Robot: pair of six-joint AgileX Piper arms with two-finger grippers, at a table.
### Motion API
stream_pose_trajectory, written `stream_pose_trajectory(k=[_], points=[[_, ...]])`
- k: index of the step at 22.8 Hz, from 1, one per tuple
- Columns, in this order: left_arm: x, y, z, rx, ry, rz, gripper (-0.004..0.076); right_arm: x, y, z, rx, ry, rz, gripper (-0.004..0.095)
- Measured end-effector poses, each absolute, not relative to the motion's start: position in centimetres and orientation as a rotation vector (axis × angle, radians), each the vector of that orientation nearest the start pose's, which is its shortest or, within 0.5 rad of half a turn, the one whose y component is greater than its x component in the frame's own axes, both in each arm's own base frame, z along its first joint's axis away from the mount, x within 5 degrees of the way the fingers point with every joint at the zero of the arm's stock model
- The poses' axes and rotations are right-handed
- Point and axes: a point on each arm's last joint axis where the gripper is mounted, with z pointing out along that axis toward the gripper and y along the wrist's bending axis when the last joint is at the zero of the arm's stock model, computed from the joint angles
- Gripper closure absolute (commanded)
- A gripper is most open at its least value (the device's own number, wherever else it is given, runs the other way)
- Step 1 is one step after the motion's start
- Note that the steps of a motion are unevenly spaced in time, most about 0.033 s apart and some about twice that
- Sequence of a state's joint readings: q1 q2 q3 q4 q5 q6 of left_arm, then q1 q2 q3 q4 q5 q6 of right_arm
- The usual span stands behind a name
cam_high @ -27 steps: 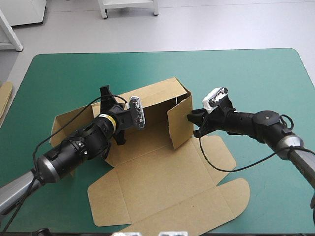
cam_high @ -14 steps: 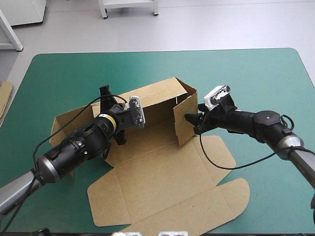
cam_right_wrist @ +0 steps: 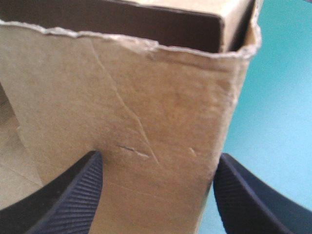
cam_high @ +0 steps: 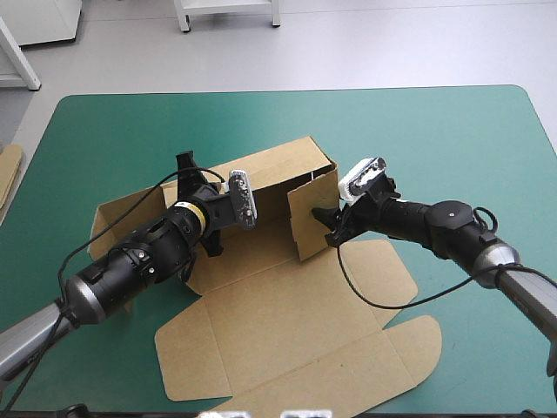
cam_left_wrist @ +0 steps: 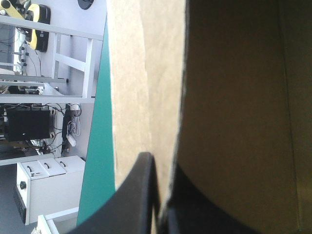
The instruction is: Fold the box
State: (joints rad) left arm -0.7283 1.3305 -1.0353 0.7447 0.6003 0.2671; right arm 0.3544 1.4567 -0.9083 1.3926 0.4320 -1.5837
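A worktop [cam_high: 435, 131] with a teal-green cover fills the scene, with pale floor beyond its far edge. The brown box [cam_high: 287, 322], a cut sheet of board, lies around the worktop's middle and reaches toward the near edge. Most of the sheet lies flat. Along its far side one long wall stands raised, and at that wall's right end a short side flap stands upright, turned inward.

The left tool [cam_left_wrist: 157, 168] comes in from the near left corner. Its black fingers are all but closed, clamping the raised wall between them. The right tool [cam_high: 331, 225] comes in from the right edge. Its black fingers stand apart at the flap's outer face, gripping nothing.

A strip of more brown board [cam_high: 7, 178] shows at the worktop's left edge.
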Motion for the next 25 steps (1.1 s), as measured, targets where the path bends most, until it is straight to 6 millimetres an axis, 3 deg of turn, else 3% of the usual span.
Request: stream_pose_trajectory(k=[9,15,20,22,23,25], points=[[23.7,-16.4,32.4,1.489,1.673,0.543,0.0733,27.8,15.5,27.3,-0.792,1.931,0.393,0.0359],[23.7,-16.4,32.4,1.489,1.673,0.543,0.0733,29.5,16.4,26.6,-0.688,1.985,0.443,0.0363],[23.7,-16.4,32.4,1.489,1.673,0.543,0.0733,29.7,16.5,26.7,-0.664,1.990,0.448,0.0636],[23.7,-16.4,32.4,1.486,1.675,0.541,0.0733,29.7,16.5,26.7,-0.661,1.990,0.449,0.0853],[23.7,-16.4,32.4,1.482,1.678,0.539,0.0733,29.7,16.4,26.7,-0.655,1.992,0.440,0.0908],[23.7,-16.4,32.4,1.480,1.679,0.537,0.0733,29.8,16.3,26.7,-0.646,1.994,0.427,0.0908]])
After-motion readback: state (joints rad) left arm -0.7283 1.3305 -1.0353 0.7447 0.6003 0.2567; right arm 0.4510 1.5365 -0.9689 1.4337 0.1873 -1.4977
